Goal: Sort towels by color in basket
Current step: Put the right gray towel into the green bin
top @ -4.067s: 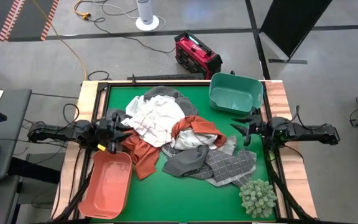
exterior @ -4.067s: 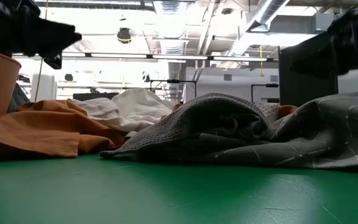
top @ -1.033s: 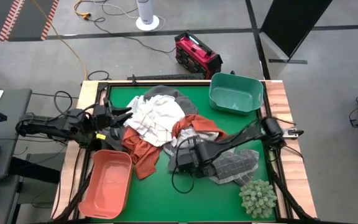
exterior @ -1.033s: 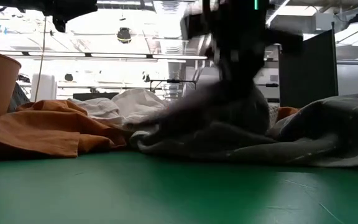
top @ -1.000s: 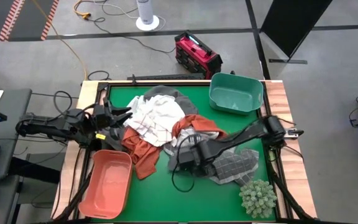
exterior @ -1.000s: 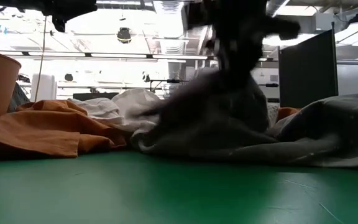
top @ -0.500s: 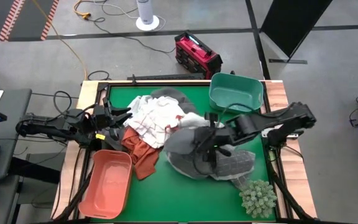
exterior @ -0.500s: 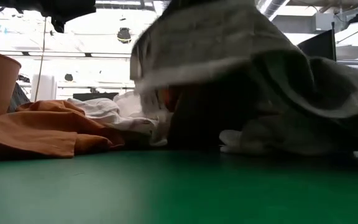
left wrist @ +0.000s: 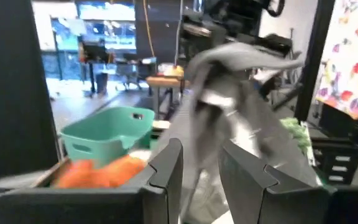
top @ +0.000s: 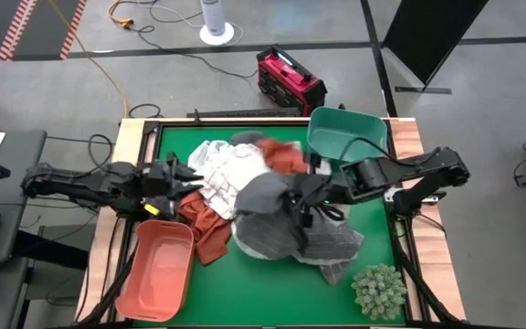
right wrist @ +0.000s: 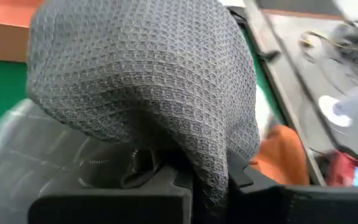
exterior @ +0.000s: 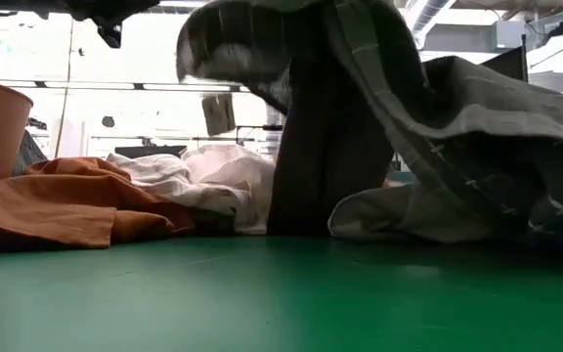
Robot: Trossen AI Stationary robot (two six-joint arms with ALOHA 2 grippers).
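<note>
Lifting a plain grey towel [top: 265,203] clear of the heap, my right gripper [top: 301,206] now sits over the middle of the worktop [top: 245,292], where a second ago it was low in the pile and four seconds ago it was parked at the right edge. The grey waffle-weave cloth drapes over the right jaws and hides them; in the right wrist view the fabric [right wrist: 148,81] folds down into the narrow slot between the fingers, so I judge the jaws nearly closed and pinching that towel. A grey checked towel [top: 329,239] has been dragged along with it and hangs partly raised in the low view [exterior: 477,147], which I think means two cloths are tangled and may need separating. The lift has also uncovered more of the rust-orange towel [top: 210,228] and the white towels [top: 231,169], which lie on the green surface to the left of the held cloth. My left gripper [top: 173,179] waits near the left edge, its jaws a small way apart and holding nothing. The green basket [top: 345,137] stands at the far right corner, the salmon basket [top: 158,270] at the near left; both look empty, so sorting has barely begun.
</note>
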